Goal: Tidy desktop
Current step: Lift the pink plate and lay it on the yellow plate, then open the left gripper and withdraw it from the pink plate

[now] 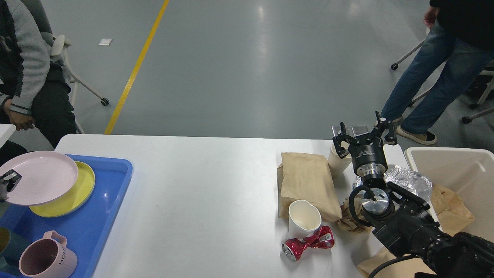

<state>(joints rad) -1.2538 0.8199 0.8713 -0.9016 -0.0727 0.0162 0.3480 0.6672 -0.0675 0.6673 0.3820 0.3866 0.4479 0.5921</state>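
Grey shiny floor [239,65] fills the back of the room, with a yellow line [135,69] painted across it. One person [27,77] sits at the left, and another in blue jeans [432,85] stands at the right.

Closer in is the desktop [200,185], big, white and wide. It reaches from the blue tray [112,181] on the left to the beige bin [463,170] on the right.

Over the tray the left gripper holds a pink plate [38,177] in the air above a yellow plate [77,193]. A pink mug [48,258] stands near the tray's front. The left gripper [10,180] is just a small dark piece at the pink plate's left edge, touching it. I cannot tell how its fingers stand.

On the right side of the desktop lies a brown paper bag [308,185]. A white paper cup [304,218] rests against the bag's front edge, and a crushed red can [308,244] lies just in front of that cup. Another paper cup [336,162] stands behind the bag. Some crinkled foil [409,179] lies near the bin.

The right gripper [364,137] is up over the far cup, with its black fingers spread wide and nothing between them.
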